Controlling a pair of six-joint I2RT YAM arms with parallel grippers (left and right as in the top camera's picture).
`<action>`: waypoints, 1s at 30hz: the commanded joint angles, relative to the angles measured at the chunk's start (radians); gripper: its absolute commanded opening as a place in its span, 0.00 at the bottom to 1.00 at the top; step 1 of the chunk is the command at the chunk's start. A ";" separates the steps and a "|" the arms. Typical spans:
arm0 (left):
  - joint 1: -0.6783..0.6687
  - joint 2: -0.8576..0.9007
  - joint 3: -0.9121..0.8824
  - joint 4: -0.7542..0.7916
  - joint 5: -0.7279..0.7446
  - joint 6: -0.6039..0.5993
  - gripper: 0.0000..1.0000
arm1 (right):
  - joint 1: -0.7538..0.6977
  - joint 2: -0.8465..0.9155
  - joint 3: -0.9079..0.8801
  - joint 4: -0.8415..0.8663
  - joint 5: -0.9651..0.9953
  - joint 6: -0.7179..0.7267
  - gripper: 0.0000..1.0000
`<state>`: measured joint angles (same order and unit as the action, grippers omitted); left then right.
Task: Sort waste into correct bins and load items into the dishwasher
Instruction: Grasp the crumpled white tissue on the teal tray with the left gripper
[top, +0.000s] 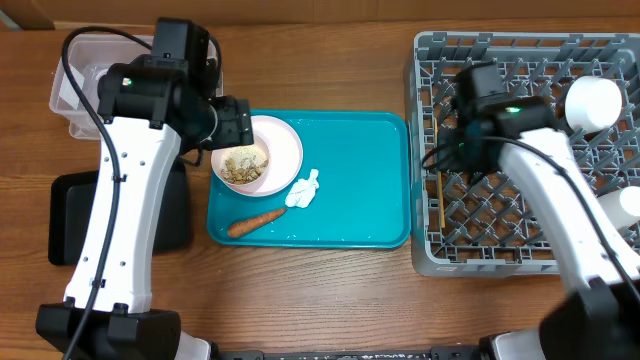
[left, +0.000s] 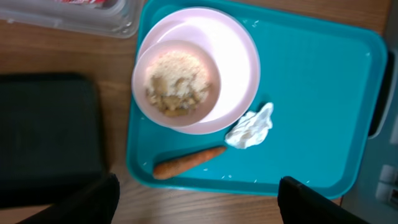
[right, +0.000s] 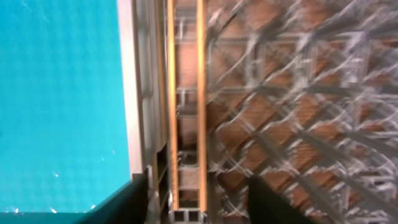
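The pale-pink bowl (top: 282, 150) sits on the left of the teal tray and holds beige food scraps (top: 244, 165); both show in the left wrist view, bowl (left: 239, 65) and scraps (left: 177, 84). A crumpled white tissue (top: 303, 188) (left: 252, 129) and a carrot piece (top: 255, 222) (left: 189, 162) lie on the tray beside the bowl. My left gripper (top: 235, 125) (left: 199, 205) is open and empty above them. My right gripper (top: 452, 152) (right: 202, 205) is open over the grey dish rack (top: 500, 45), where the chopsticks (top: 438, 200) (right: 171, 93) lie along its left edge.
The teal tray (top: 360, 150) lies mid-table. The clear tub (top: 75, 95) stands at the back left, something red showing inside it (left: 81, 2). The black tray (top: 75, 215) lies in front of the tub. Two white cups (top: 592, 100) (top: 622, 205) stand in the rack's right side.
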<state>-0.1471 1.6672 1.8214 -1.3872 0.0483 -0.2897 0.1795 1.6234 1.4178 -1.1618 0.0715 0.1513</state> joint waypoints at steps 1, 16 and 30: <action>-0.056 0.009 -0.011 0.042 0.019 -0.001 0.84 | -0.089 -0.131 0.062 0.002 0.015 0.032 0.61; -0.287 0.277 -0.046 0.053 -0.011 0.021 0.82 | -0.255 -0.159 0.061 -0.075 -0.055 0.032 0.63; -0.344 0.530 -0.047 -0.001 -0.011 0.020 0.79 | -0.255 -0.159 0.061 -0.074 -0.055 0.031 0.63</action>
<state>-0.4854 2.1502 1.7824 -1.3880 0.0471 -0.2852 -0.0723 1.4654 1.4654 -1.2415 0.0231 0.1795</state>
